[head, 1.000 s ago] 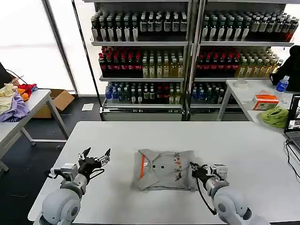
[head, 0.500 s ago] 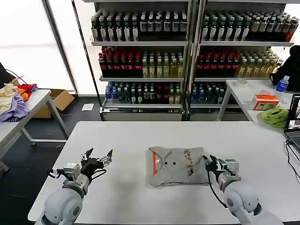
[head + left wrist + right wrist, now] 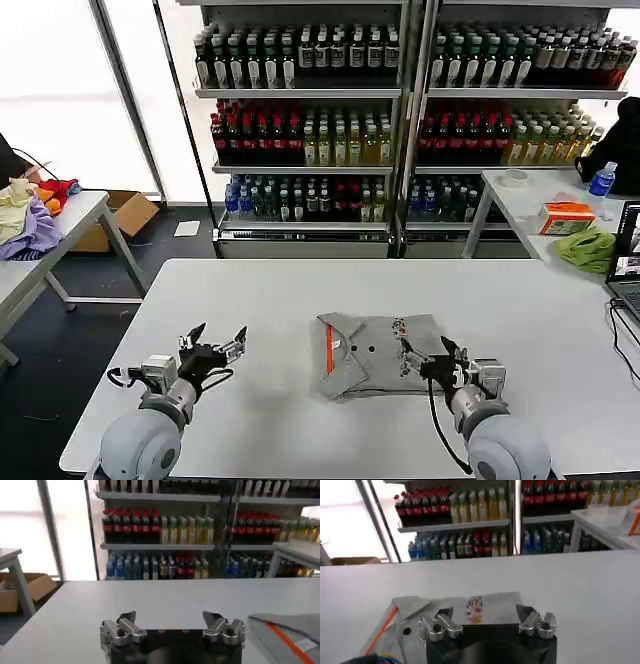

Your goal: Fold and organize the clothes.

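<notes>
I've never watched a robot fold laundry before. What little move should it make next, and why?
Probably lift the right gripper up and away from the folded shirt. Its fingers are open at the shirt's right edge, and the shirt lies flat in a tidy bundle on the table. The left gripper waits, open.

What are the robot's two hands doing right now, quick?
Left gripper: open, holding nothing, over the table left of the shirt.
Right gripper: open, holding nothing, at the shirt's right edge.

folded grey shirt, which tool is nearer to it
Right. The right tool is open over the folded grey shirt's right edge; the left tool, also open, hangs well off to its left above the white table.
</notes>
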